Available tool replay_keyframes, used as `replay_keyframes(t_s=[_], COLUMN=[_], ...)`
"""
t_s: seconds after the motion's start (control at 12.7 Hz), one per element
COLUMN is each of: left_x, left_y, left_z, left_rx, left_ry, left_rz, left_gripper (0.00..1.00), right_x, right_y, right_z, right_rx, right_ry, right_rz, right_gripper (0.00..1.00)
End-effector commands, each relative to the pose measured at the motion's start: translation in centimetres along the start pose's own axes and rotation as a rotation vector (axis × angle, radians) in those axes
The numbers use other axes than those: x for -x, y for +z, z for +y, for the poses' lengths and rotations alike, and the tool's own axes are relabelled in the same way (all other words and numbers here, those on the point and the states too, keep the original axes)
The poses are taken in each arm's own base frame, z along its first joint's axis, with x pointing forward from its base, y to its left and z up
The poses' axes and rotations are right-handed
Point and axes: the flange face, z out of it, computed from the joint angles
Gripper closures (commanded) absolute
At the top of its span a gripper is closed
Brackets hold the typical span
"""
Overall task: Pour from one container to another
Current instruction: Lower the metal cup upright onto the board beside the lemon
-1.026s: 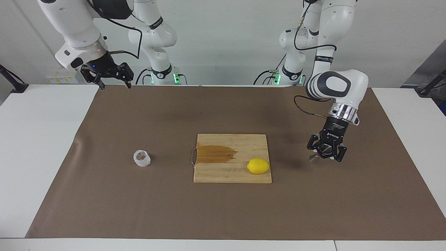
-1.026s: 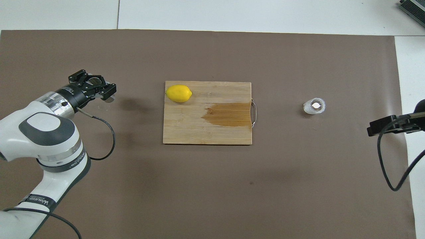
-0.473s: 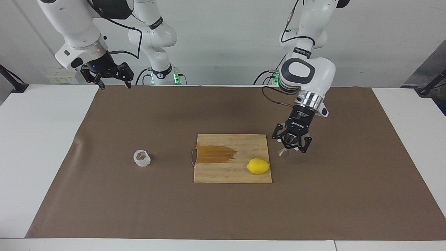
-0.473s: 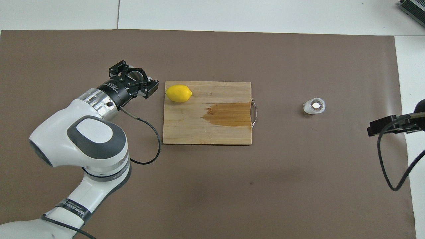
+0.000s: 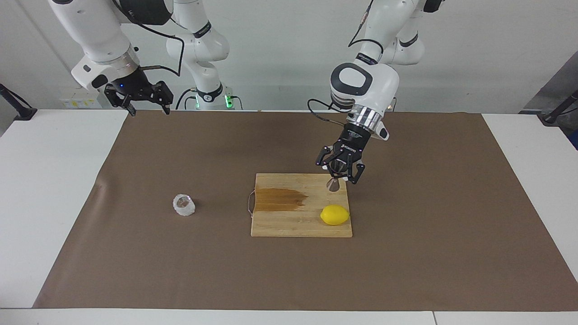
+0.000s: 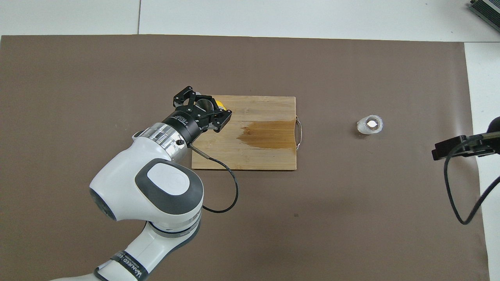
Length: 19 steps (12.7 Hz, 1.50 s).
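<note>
The small clear glass cup (image 5: 184, 205) (image 6: 369, 125) stands on the brown mat toward the right arm's end of the table, with nothing near it. My left gripper (image 5: 339, 175) (image 6: 204, 111) is shut on the silvery steel jigger (image 5: 334, 182) (image 6: 203, 104) and holds it in the air over the corner of the cutting board, above the lemon. My right gripper (image 5: 150, 109) waits open and empty, raised over the mat's edge at its own end of the table; in the overhead view only part of it shows.
A wooden cutting board (image 5: 289, 225) (image 6: 254, 156) lies mid-table with a dark wet stain and a metal handle toward the cup. A yellow lemon (image 5: 334, 215) (image 6: 221, 104) rests on the board, mostly hidden under the left gripper in the overhead view.
The left arm has carried the jigger from over the mat at its own end of the table to over the board's corner. The right arm and the cup have not moved.
</note>
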Motion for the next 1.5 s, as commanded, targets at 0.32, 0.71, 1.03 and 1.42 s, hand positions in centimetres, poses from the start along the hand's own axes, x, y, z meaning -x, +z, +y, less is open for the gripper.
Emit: replay_keyframes(t_s=[0.32,0.71,1.03,1.42], left_x=[2.9,1.8,1.5,-0.2], left_y=[1.4,4.4,7.4,10.2], left_z=[-1.6,-2.9,-4.8,-7.8], left_rx=[-0.026,-0.080,-0.122,-0.116], left_ry=[-0.066,-0.010,0.061,0.115], left_rz=[-0.061,-0.031,-0.022,0.004], left_gripper=[1.00,1.00,1.00,1.00], right_x=[0.0,0.0,0.0,0.0], right_y=[-0.2,-0.2,-0.2,-0.2], right_z=[0.0,0.0,0.0,0.0], right_rx=[-0.022,-0.022,-0.022,-0.022], right_ry=[0.016,0.016,0.016,0.016], right_rz=[0.003,0.003,0.003,0.003], right_gripper=[0.00,0.00,0.00,0.00])
